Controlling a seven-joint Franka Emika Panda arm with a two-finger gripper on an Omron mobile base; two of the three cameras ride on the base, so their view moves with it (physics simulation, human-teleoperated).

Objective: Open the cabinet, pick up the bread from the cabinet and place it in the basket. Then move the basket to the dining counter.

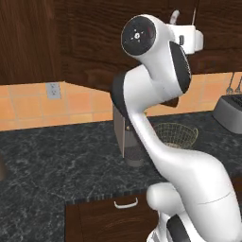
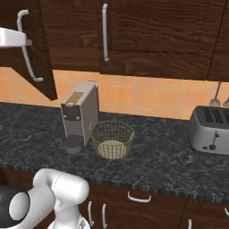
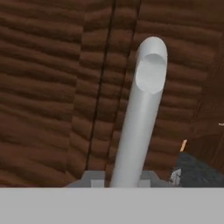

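My pincer (image 3: pixel 120 181) straddles the dark wood-grain cabinet's (image 2: pixel 147 31) curved silver bar handle (image 3: pixel 141 113), grip unconfirmed; it could slip off if I pull crooked.

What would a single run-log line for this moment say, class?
phase: opening cabinet | gripper: at door handle, grip unclear | left door: swung partly out | basket: on black counter beside coffee machine | bread: unseen

The arm (image 1: pixel 160 94) reaches up toward 1 o'clock in the left base view; the gripper (image 3: pixel 124 181) straddles a bar.
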